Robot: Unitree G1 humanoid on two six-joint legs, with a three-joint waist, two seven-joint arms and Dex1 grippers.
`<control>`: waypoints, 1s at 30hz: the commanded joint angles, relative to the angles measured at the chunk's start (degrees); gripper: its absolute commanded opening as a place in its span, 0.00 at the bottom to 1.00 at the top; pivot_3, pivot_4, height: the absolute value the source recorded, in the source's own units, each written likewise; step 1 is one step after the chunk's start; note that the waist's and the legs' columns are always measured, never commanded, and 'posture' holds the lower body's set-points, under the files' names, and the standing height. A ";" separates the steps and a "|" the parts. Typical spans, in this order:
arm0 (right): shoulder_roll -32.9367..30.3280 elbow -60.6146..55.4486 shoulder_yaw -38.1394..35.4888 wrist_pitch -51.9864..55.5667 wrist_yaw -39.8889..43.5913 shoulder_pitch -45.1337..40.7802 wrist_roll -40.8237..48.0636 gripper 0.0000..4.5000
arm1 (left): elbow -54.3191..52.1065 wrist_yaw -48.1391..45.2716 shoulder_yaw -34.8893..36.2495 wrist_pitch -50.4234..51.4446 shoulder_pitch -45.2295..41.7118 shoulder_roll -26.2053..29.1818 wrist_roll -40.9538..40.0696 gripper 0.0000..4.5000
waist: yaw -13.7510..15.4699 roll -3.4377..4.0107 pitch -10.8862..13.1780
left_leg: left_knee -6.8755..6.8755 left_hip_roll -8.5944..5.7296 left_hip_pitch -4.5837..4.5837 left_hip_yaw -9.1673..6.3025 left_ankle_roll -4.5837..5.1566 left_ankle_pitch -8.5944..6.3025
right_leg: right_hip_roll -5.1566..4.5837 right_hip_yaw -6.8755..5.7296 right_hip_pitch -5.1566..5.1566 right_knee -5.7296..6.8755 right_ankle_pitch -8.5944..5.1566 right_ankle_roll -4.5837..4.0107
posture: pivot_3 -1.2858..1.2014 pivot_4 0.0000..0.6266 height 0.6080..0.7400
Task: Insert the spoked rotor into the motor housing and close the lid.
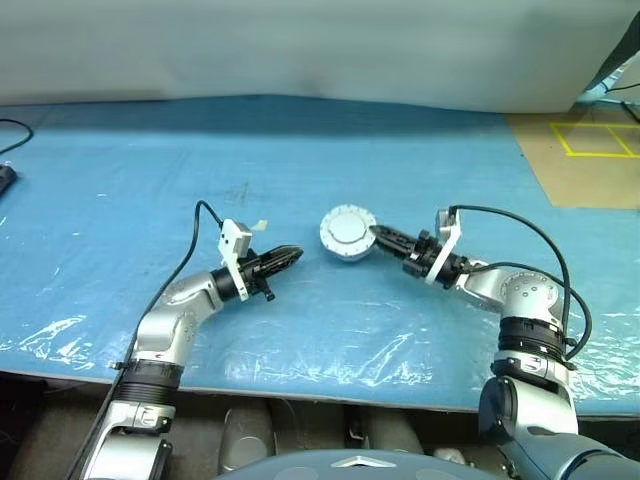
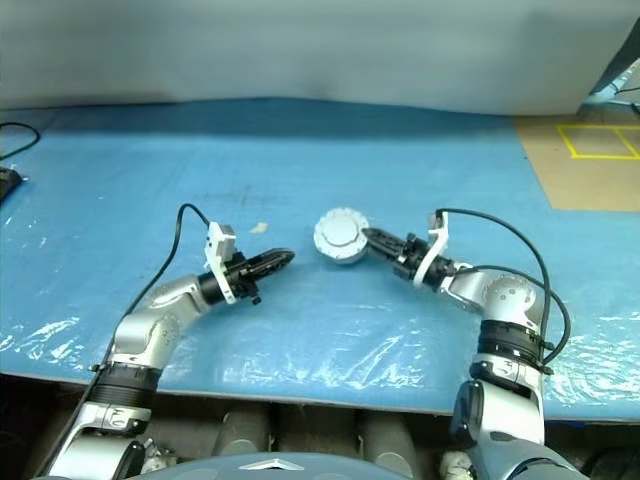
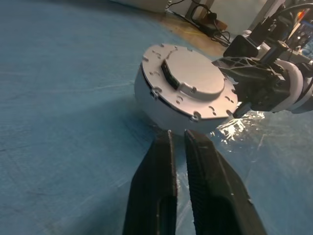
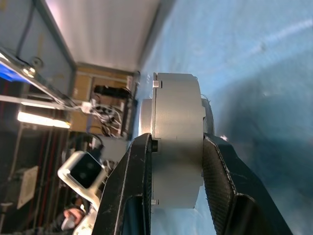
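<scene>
My right gripper point(image 1: 380, 236) pinches the round silver closed motor housing across its thickness at the rim, mid blue plastic table sheet point(image 1: 120, 190) (edges far off). My left gripper point(image 1: 292, 254), nearly pressed together, sits beside it with bare sheet around.

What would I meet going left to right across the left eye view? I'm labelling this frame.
Black two-fingered left gripper → small pale scrap on the blue plastic-covered table → round silver closed motor housing with lid → black two-fingered right gripper → yellow floor tape.
</scene>
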 commanded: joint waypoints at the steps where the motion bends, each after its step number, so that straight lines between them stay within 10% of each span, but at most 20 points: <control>1: 2.08 -3.44 -4.48 1.30 -2.41 -4.24 7.57 0.25 | -3.64 2.22 3.04 3.50 0.41 -2.38 -5.66 0.35 | -0.01 0.02 0.01 | 0.00 0.00 -0.01 0.00 0.00 0.00 | 0.00 0.00 0.00 0.00 0.00 0.00 | 0.52 0.24 1.00; 11: 6.67 -8.83 -6.29 4.33 -12.30 -7.46 18.40 0.25 | -4.62 13.60 12.71 20.15 -4.36 -8.62 -25.49 1.00 | 0.15 0.04 0.05 | 0.02 -0.01 -0.09 -0.01 -0.01 0.01 | 0.03 0.01 -0.20 0.01 0.01 0.00 | 0.52 0.24 1.00; 30: 7.44 -13.66 1.19 5.05 -17.08 -2.88 25.06 0.25 | -5.47 25.30 15.60 30.70 -8.00 -14.12 -39.77 1.00 | 0.19 0.01 0.07 | 0.05 -0.02 -0.28 -0.04 -0.04 0.01 | 0.07 0.02 -0.20 0.00 0.15 0.25 | 0.52 0.24 1.00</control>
